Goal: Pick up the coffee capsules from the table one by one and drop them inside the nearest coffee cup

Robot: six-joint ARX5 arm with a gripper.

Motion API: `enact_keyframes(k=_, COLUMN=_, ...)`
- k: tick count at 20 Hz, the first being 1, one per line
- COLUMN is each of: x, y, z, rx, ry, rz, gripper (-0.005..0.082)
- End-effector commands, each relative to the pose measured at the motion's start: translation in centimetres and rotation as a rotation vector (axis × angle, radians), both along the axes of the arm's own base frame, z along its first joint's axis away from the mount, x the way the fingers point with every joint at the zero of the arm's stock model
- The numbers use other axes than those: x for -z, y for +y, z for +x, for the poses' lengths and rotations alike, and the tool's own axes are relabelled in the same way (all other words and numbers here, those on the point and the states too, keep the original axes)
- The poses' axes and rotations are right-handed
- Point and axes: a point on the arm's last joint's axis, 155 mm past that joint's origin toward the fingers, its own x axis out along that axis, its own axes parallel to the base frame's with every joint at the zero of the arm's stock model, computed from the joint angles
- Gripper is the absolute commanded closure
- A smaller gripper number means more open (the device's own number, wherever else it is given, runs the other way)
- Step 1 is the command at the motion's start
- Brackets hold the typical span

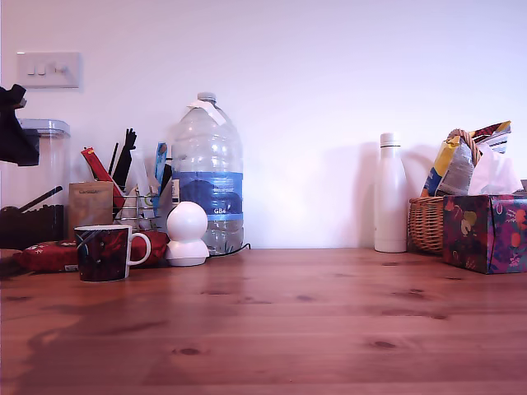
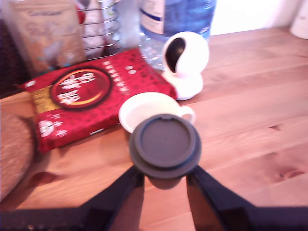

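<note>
Your gripper: two dark fingers converge on a dark grey round capsule, clamped on its lower edge, flat face toward the wrist camera. The capsule hangs well clear of the cup, only in the wrist view partly covering the white opening; it does not touch the rim.

Arm pose: in the wrist view the gripper looks at a slant across the table, high enough that cup, packet and gadget all fit in frame. In the exterior view only a dark shape at the far left edge shows, the gripper itself, partly cut off by the frame.

Cup: stands on the table toward the exterior view's left, handle pointing to that view's right.

Red packet: lies flat beside the cup, touching or nearly so.

White gadget: round-headed, just beyond the cup's handle, in front of the water bottle.

White flask, wicker basket, tissue box: grouped at the exterior view's right, well apart from the cup.
</note>
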Motion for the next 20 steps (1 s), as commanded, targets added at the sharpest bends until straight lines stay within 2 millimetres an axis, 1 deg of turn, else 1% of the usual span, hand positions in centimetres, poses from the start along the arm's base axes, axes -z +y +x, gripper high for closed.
enact_keyframes(k=1, x=-1.0, y=-0.6, z=0.0, rx=0.016, ry=-0.028, rz=0.001, gripper=0.0625)
enact_keyframes(k=5, x=-1.1, y=-1.9, z=0.3, rx=0.027, ry=-0.019, rz=0.014, gripper=0.0625)
enact_keyframes(k=7, x=-1.3, y=-2.4, z=1.0, rx=0.026, ry=0.004, rz=0.026, gripper=0.0625)
enact_keyframes(k=10, x=-1.3, y=-3.2, z=2.5, rx=0.029, ry=0.053, rz=0.042, gripper=0.0625)
enact_keyframes(k=16, x=-0.8, y=-3.3, z=5.4, rx=0.01, ry=0.152, rz=0.067, gripper=0.0625)
enact_keyframes(k=20, x=-0.8, y=-2.9, z=6.7, rx=-0.009, ry=0.204, rz=0.083, gripper=0.0625)
